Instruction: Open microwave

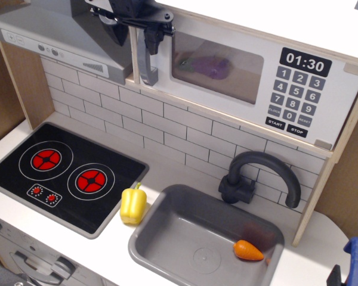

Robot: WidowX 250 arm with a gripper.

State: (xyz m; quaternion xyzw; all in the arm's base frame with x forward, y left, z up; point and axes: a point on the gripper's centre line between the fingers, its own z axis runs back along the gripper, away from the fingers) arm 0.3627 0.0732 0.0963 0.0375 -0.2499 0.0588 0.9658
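Observation:
The microwave (244, 77) of light wood sits at the top right, with a white door, a clear window, a black keypad (295, 98) and a clock reading 01:30. Its door looks shut. The grey bar handle (144, 67) stands upright at the door's left edge. My black gripper (135, 36) is at the top edge of the view, at the handle's upper end. Its fingers (152, 40) are spread, one on each side of the handle. A purple thing (207, 65) lies inside, behind the window.
A grey slanted range hood (59, 36) is to the left of the gripper. Below are a black hob (65, 173), a yellow pepper (132, 204), a grey sink (167, 238) holding an orange carrot (249, 250), and a dark tap (259, 176).

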